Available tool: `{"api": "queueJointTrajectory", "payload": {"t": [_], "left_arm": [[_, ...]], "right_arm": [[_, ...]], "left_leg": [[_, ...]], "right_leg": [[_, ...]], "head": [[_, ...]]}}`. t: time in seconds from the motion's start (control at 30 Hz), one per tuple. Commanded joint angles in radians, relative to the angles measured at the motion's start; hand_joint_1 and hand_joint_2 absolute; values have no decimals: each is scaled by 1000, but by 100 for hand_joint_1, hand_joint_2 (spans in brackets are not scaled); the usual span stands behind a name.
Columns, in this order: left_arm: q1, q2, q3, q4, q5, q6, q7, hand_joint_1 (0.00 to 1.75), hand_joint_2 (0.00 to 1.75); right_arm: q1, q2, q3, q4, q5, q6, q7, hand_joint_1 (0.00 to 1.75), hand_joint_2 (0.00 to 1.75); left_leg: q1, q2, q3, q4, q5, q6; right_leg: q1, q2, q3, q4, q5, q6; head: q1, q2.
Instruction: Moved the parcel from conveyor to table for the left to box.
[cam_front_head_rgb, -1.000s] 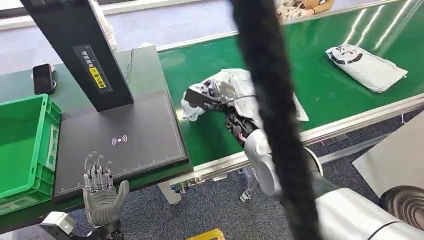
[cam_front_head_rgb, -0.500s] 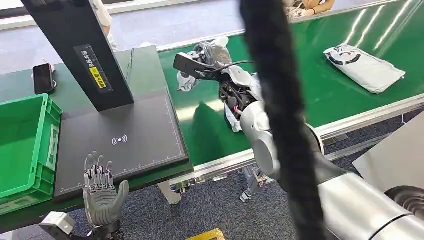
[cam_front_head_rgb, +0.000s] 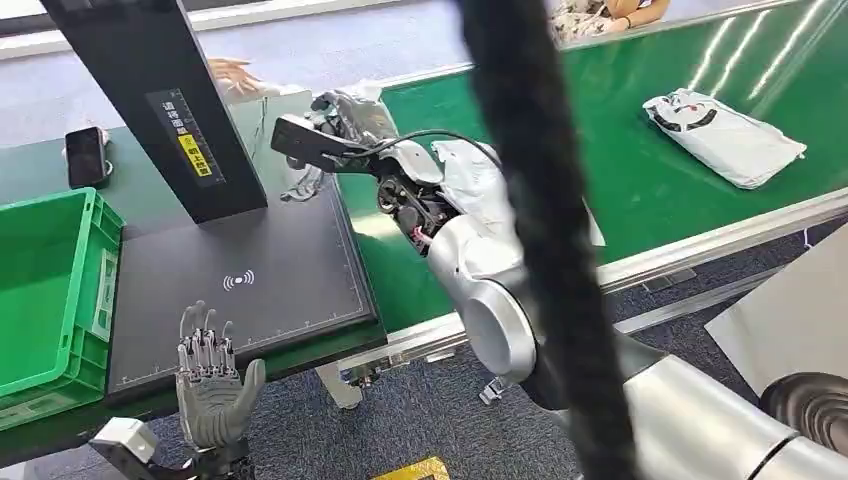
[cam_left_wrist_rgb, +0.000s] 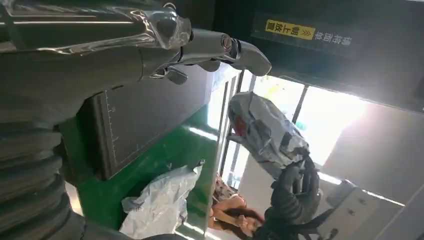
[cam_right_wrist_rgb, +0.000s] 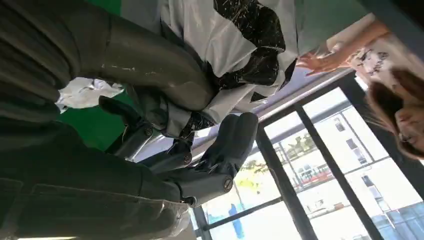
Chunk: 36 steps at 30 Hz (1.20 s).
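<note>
The step in hand, as I judge it, is the carry across: the right hand (cam_front_head_rgb: 335, 125) holds the parcel (cam_front_head_rgb: 355, 108) — a crumpled white-and-black plastic bag — lifted over the seam where the green conveyor (cam_front_head_rgb: 680, 190) meets the table (cam_front_head_rgb: 290, 105), and it needs to come down on the black mat (cam_front_head_rgb: 250, 270) to the left. To do this well, the arm should travel further left and nearer, clear of the tall black stand (cam_front_head_rgb: 150, 100) rising from the mat's far side, then lower until the bag rests flat before the fingers let go; dropping it from height risks it sliding back over the edge toward the belt. A loose tail of the bag hangs below the hand and may drag on the mat's far right corner, so some height should be kept until it is well over the mat. In the right wrist view the fingers (cam_right_wrist_rgb: 230, 142) and thumb are wrapped around the parcel's plastic, clamped on it, with the bulk of the bag bunched beyond the palm. The left hand (cam_front_head_rgb: 210, 385) waits at the near edge of the table, palm up and fingers spread, holding nothing — well apart from the parcel, with the whole mat between them. A second parcel (cam_front_head_rgb: 725, 135) lies far right on the conveyor, and a green bin (cam_front_head_rgb: 60, 300) stands left of the mat.
</note>
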Motion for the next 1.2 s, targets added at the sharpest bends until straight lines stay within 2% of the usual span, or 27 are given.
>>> {"api": "queueJointTrajectory", "payload": {"t": [0.03, 0.1, 0.13, 0.23, 0.47, 0.77, 0.87, 0.9, 0.93, 0.97, 1.2], "left_arm": [[-63, -48, -54, 102, 45, 43, 0, 0, 175], [-69, -48, -54, 113, 45, 37, 0, 0, 175], [-76, -48, -57, 126, 47, 30, 0, 0, 175], [-88, -48, -61, 141, 53, 30, 0, 0, 175], [-138, -48, -103, 188, 96, 42, 0, 0, 175], [-144, -48, -118, 211, 99, 37, 0, 0, 175], [-146, -48, -121, 218, 96, 39, 0, 0, 175], [-148, -48, -120, 220, 94, 40, 0, 0, 175], [-149, -48, -119, 222, 92, 38, 0, 0, 175], [-150, -48, -118, 225, 88, 40, 0, 0, 175], [-153, -48, -119, 223, 78, 36, 0, 0, 175]], "right_arm": [[7, 175, 429, -61, -371, -2, 39, 175, 175], [12, 175, 544, -74, -494, -24, 62, 175, 175], [18, 175, 597, -76, -524, -40, 70, 175, 175], [29, 175, 631, -87, -583, -42, 70, 175, 175], [59, 175, 830, -93, -819, -108, 52, 175, 175], [97, 175, 782, 27, -877, -178, -36, 175, 175], [122, 153, 759, 51, -867, -198, -46, 175, 175], [131, 142, 761, 58, -852, -204, -39, 133, 175], [141, 134, 749, 56, -843, -213, -41, 133, 175], [153, 125, 733, 58, -840, -232, -34, 0, 175], [188, 115, 686, 38, -789, -247, -45, 0, 175]], "left_leg": [[-1, 4, 0, 0, -1, 1], [-1, 8, 2, -2, -1, 0], [-1, 3, 0, 0, 0, 0], [0, 0, 0, 0, 0, 0], [0, -2, 0, 0, 1, 1], [0, -2, 0, 0, 0, 0], [0, -3, 0, -1, 0, 0], [0, -5, 1, -1, 1, 1], [0, -5, 1, -1, 1, 1], [0, -6, 1, -2, 1, 1], [0, -4, 0, 0, 1, 0]], "right_leg": [[-1, 4, -1, 0, 1, 0], [-1, 8, -1, -1, 1, -1], [-1, 3, -2, 0, 0, -1], [0, 0, -1, 0, 0, 0], [0, -2, 0, -1, 0, 0], [0, -1, 0, 0, 0, 0], [0, -2, 0, -1, 0, 0], [0, -4, 2, -2, 0, 0], [0, -5, 2, -2, 0, 0], [0, -5, 3, -3, 0, 0], [0, -4, 1, -1, 0, 0]], "head": [[0, 0], [0, 0], [0, 0], [0, 0], [0, 0], [0, 0], [0, 0], [0, 0], [0, 0], [0, 0], [0, 0]]}}
